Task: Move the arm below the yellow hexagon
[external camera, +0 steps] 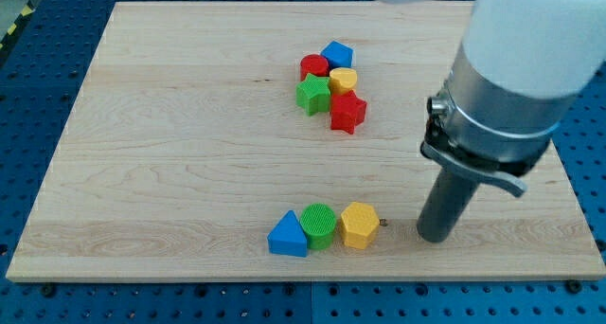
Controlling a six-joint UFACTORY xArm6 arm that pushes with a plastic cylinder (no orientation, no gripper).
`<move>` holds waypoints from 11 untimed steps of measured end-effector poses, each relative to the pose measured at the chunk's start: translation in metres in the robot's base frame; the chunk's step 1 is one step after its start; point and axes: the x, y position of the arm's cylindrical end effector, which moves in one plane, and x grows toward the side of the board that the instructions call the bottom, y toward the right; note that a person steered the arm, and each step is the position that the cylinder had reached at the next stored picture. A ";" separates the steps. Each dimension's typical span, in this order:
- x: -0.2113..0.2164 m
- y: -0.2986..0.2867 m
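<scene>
A: Any brands, labels, writing?
B: None legible on the blocks, the arm or the wooden worktop (170, 172).

A: Arm pose?
B: It enters from the upper right of the frame: a white housing, a grey collar, then the dark rod dropping nearly upright. My tip (434, 239) sits on the worktop at the lower right.

A: Fingers?
B: The arm ends in the bare rod, so there is nothing to open or close, and it holds nothing.

A: Where is the yellow hexagon?
B: The yellow hexagon (359, 225) lies at lower centre, just left of my tip, a small gap between them. It ends a row: blue triangle (288, 236) on the left, green cylinder (319, 225) in the middle, all touching.

A: Other blocks?
B: A tight cluster at upper centre: blue pentagon (337, 55), red block (314, 66), yellow block (343, 80), green star (313, 95), red star (347, 112). Well apart from my tip.
</scene>
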 end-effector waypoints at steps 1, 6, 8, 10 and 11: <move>0.007 0.001; 0.029 -0.005; 0.029 -0.065; 0.029 -0.086; 0.026 -0.090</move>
